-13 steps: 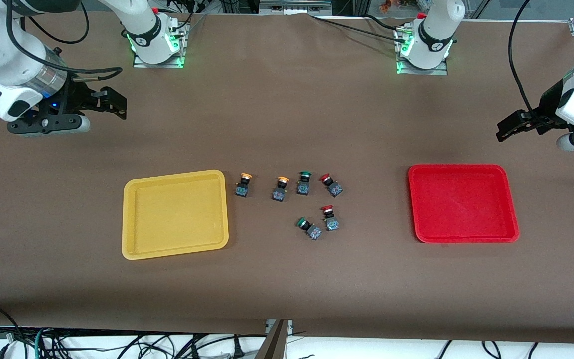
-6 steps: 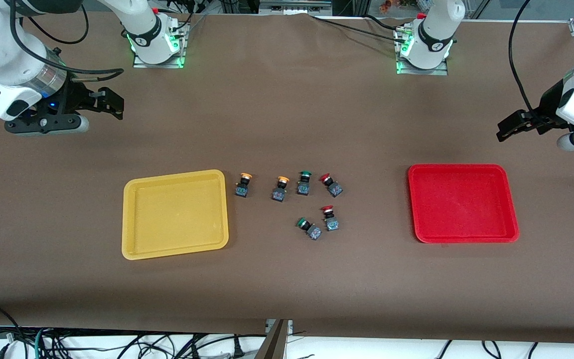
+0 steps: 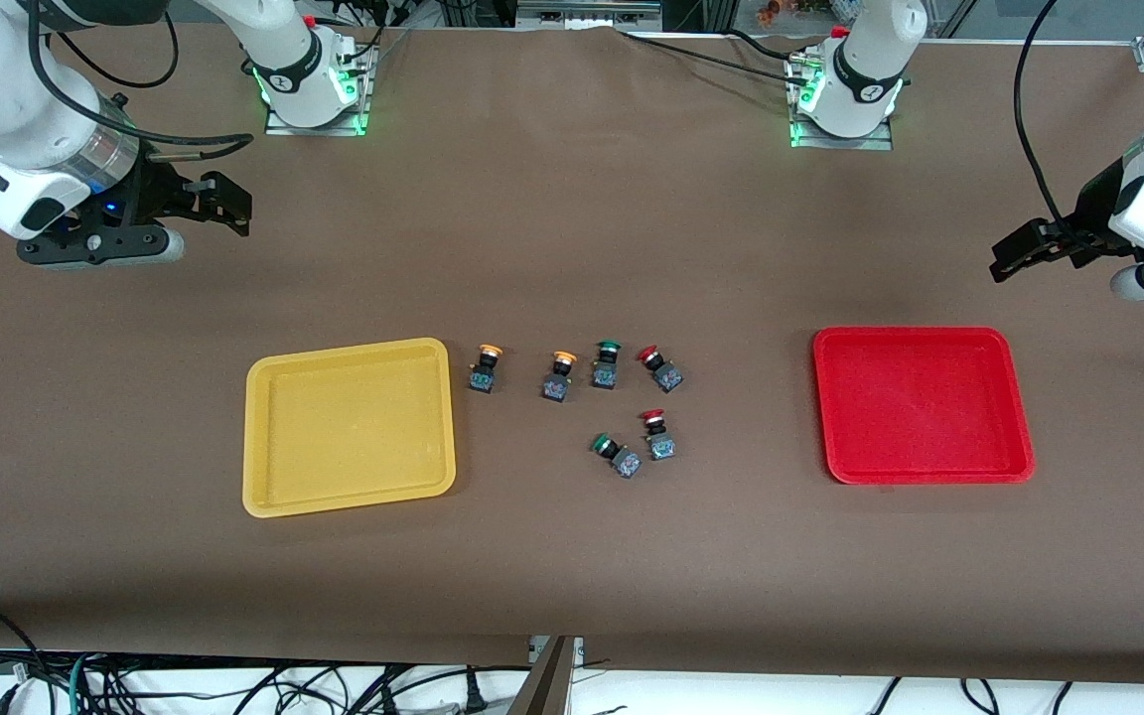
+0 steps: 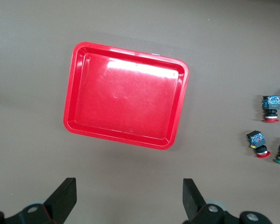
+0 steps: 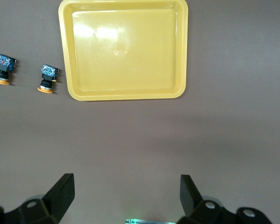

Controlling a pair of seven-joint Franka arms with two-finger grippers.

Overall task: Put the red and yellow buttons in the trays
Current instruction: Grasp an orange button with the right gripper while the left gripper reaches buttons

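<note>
Nothing is sorted yet: both yellow buttons and both red buttons sit in the middle of the table between the empty yellow tray and the empty red tray, mixed with two green buttons. The right gripper hangs over bare table above the yellow tray's end, the left gripper over table by the red tray, both with jaws spread wide and empty. A clean start probably means taking the yellow-capped one just beside the yellow tray, descending straight over its dark body and staying clear of its neighbours.
</note>
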